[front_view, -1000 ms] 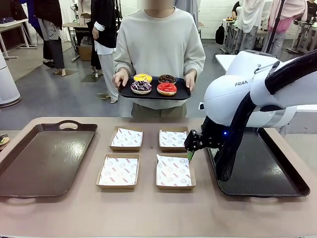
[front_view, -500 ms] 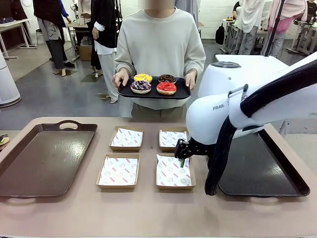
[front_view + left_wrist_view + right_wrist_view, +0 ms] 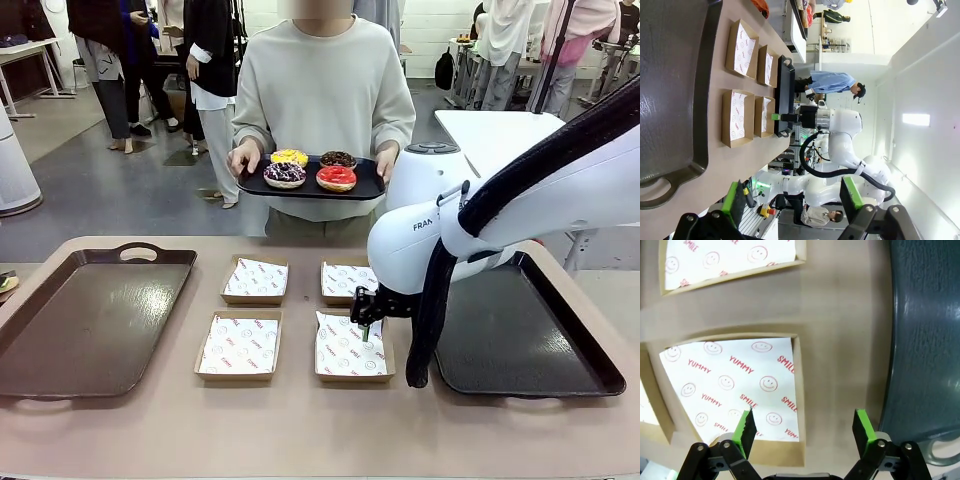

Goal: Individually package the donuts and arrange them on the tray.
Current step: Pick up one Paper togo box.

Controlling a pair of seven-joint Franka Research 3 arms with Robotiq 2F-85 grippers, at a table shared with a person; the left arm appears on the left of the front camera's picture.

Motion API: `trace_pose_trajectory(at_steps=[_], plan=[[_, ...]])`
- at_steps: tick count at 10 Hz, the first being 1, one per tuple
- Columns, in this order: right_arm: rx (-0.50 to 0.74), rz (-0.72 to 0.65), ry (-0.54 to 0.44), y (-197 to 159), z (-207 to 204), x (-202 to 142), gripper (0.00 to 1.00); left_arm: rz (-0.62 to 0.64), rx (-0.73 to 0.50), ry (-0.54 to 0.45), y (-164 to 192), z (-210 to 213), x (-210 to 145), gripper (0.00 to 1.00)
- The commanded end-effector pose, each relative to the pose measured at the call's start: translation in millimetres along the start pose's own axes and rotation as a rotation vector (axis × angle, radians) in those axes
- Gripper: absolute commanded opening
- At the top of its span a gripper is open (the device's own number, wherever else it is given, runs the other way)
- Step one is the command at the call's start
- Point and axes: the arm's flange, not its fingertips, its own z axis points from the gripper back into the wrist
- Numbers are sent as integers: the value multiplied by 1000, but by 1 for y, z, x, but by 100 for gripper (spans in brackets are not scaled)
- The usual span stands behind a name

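Note:
Across the table a person holds a black serving tray [image 3: 368, 188] with both hands. On it lie the yellow-iced donut [image 3: 288, 157], the dark chocolate donut [image 3: 338, 158], the purple-brown sprinkled donut [image 3: 285, 175] and the red-iced donut [image 3: 337, 178]. My right gripper [image 3: 365, 322] hangs low over the right edge of the near-right box [image 3: 348, 346]. In its wrist view the right gripper [image 3: 805, 429] is open and holds nothing, straddling that box's [image 3: 730, 390] right wall. The left gripper [image 3: 792, 200] is open and holds nothing, off past the left tray's handle end.
Four paper-lined cardboard boxes stand in a square mid-table, among them the far-left [image 3: 255, 279], near-left [image 3: 239, 346] and far-right [image 3: 347, 280]. A brown tray [image 3: 80, 320] lies at the left and a dark tray [image 3: 520, 340] at the right, close beside my right arm.
My right arm has swung left from the dark tray's left edge to the near-right box. The person still holds the donut tray in the same place.

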Motion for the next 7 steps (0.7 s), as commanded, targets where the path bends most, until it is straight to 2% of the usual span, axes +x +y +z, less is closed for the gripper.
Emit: trace_pose_trajectory(at_steps=[1, 2, 3, 4, 5, 6, 7], plan=[[-10, -5, -17, 5, -4, 8, 100, 5, -12, -5, -2, 2, 0, 100], [-13, 6, -19, 5, -4, 7, 41, 5, -12, -5, -2, 2, 0, 100], [-14, 9, -24, 5, -1, 6, 41, 5, -12, -5, -2, 2, 0, 100], [-15, 11, -27, 5, 0, 5, 0, 5, -12, -5, -2, 2, 0, 100], [-18, 10, -25, 5, 0, 5, 35, 5, -12, -5, -2, 2, 0, 100], [-19, 8, -23, 4, -1, 4, 0, 5, -12, -5, -2, 2, 0, 100], [-16, 3, -21, 2, -1, 4, 0, 5, -12, -5, -2, 2, 0, 100]])
